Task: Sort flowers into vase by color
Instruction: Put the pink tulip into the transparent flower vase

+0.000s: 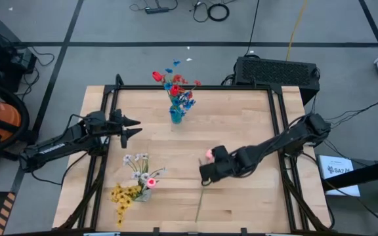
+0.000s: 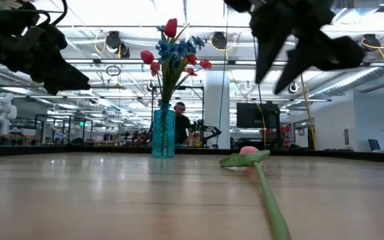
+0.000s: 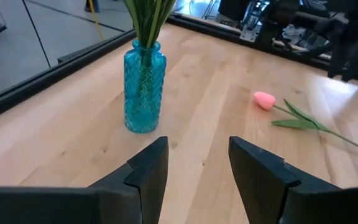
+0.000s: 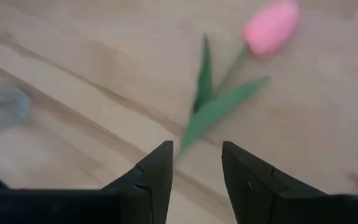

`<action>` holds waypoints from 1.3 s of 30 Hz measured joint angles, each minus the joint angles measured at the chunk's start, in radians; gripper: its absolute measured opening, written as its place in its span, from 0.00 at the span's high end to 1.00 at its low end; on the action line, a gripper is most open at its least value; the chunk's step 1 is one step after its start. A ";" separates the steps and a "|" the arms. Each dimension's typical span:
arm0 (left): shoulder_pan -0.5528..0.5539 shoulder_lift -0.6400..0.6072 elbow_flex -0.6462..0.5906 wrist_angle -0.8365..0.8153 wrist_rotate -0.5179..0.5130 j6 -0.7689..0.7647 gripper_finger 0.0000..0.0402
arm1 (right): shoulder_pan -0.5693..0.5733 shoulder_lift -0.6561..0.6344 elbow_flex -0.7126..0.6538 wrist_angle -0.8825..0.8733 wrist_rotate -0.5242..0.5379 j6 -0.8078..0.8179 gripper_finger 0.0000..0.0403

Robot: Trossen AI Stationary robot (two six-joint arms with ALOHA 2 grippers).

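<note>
The low view shows the pink tulip point(image 2: 248, 152) lying flat on the table point(image 2: 112, 200), untouched; the right gripper point(image 4: 196, 171) hovers just above its stem, fingers parted and empty; near the front edge, the high view shows a clear vase point(image 1: 144, 192) holding white, yellow and pink flowers point(image 1: 131, 180); beyond the tulip, the left gripper point(image 3: 197, 165) hangs released near the blue vase point(image 1: 176, 115) of red and blue flowers point(image 1: 176, 84).

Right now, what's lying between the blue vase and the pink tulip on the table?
Nothing: in the left wrist view only bare wood of the table separates the blue vase from the pink tulip. The high view agrees.
</note>
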 joint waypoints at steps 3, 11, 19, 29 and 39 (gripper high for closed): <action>0.000 0.000 -0.001 0.003 0.004 0.000 0.56 | 0.033 0.037 -0.001 -0.005 -0.003 0.063 0.68; 0.000 0.000 -0.001 0.003 0.008 0.000 0.56 | 0.065 0.133 -0.001 0.046 -0.028 0.092 0.68; 0.000 0.000 -0.001 0.002 0.007 0.000 0.56 | 0.045 0.242 -0.002 0.175 -0.080 0.070 0.68; 0.000 0.000 -0.001 0.000 0.007 -0.024 0.56 | 0.033 0.274 -0.002 0.247 -0.056 0.053 0.68; 0.000 0.001 -0.001 0.000 0.007 -0.024 0.56 | -0.002 0.324 0.005 0.234 -0.039 0.034 0.75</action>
